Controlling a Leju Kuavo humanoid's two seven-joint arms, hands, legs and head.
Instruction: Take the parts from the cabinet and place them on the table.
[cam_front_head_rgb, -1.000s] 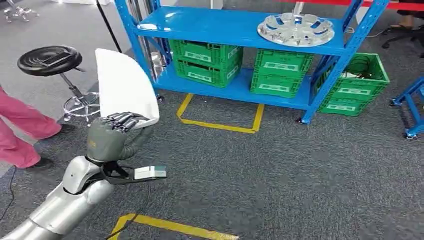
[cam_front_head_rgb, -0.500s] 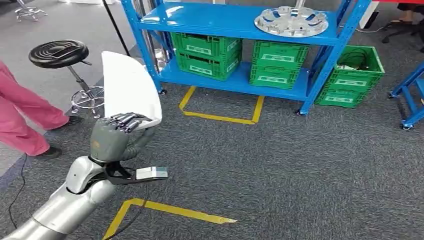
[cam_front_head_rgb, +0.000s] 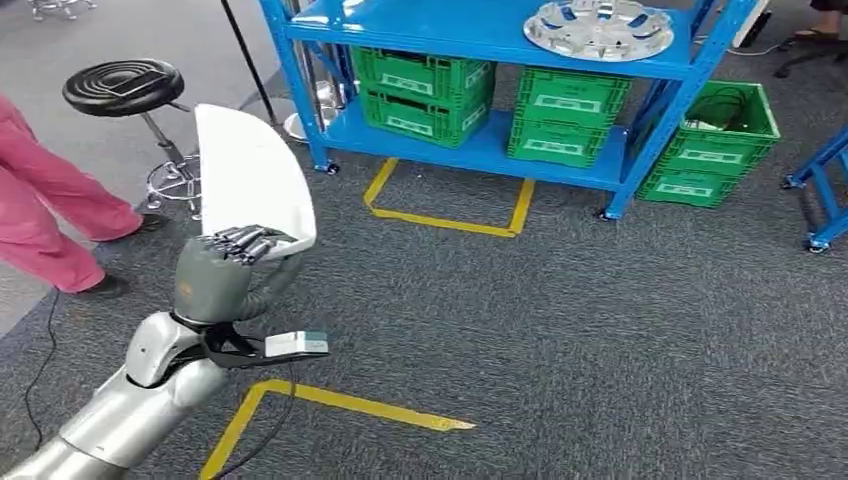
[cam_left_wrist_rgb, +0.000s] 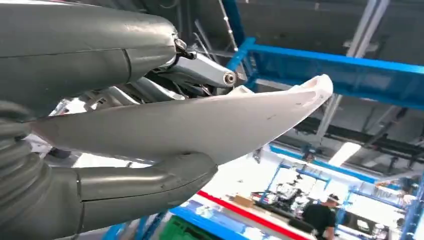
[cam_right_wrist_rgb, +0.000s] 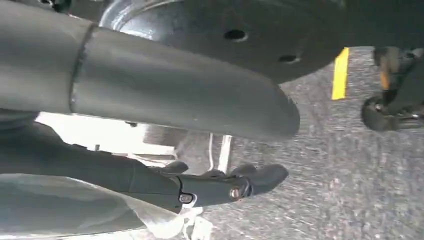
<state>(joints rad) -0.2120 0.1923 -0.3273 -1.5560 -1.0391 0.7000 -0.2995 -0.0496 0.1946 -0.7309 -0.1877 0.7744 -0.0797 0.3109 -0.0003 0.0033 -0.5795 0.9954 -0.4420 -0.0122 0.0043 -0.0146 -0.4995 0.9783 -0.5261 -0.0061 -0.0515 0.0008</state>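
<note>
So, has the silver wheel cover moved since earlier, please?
No. Only the camera shifted; the wheel cover still lies at the right end of the blue shelf.

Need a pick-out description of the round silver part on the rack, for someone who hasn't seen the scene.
Find the blue metal shelving rack. On its top shelf, toward the right end, lies a round silver metal disc with cut-out slots. Below it in the rack are green plastic crates.

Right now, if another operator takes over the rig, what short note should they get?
Left hand: holds the white curved part, clear of the blue cabinet.
Right hand: hangs over the carpet; grip cannot be told.
Done: one part is out of the cabinet.
Left: set it on the table; the silver disc lies on the cabinet's top shelf.
</note>
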